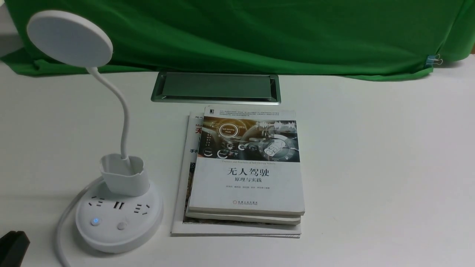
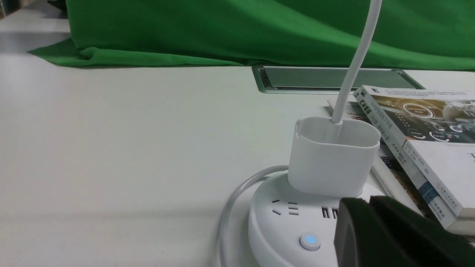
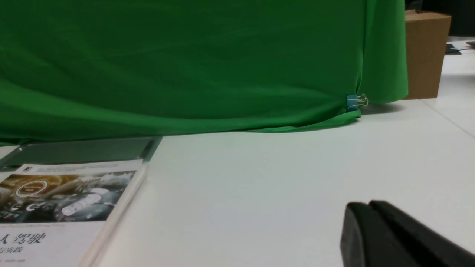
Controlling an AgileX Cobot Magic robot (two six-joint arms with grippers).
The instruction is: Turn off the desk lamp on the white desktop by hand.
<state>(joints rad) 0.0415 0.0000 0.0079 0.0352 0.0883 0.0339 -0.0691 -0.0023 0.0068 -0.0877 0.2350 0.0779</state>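
Note:
The white desk lamp (image 1: 118, 218) stands at the front left of the white desktop (image 1: 371, 167). Its disc head (image 1: 69, 38) is up at the far left, its neck (image 1: 118, 107) runs into a small cup (image 1: 124, 178). The round base has sockets and two buttons: one glows blue (image 1: 95, 221), the other (image 1: 121, 225) is plain. In the left wrist view the base (image 2: 285, 222) and blue button (image 2: 310, 241) are close by. My left gripper (image 2: 365, 202) is shut and empty, well above the desktop near the base; its tip shows in the front view (image 1: 13, 246). My right gripper (image 3: 365, 205) is shut and empty over bare desktop.
A stack of books (image 1: 245, 170) lies just right of the lamp base. A silver-framed grey cable hatch (image 1: 216, 87) is behind the books. A green cloth (image 1: 259, 33) hangs along the back edge, with a blue clip (image 1: 432, 60). The lamp's cord (image 1: 65, 222) curves off the base's left side.

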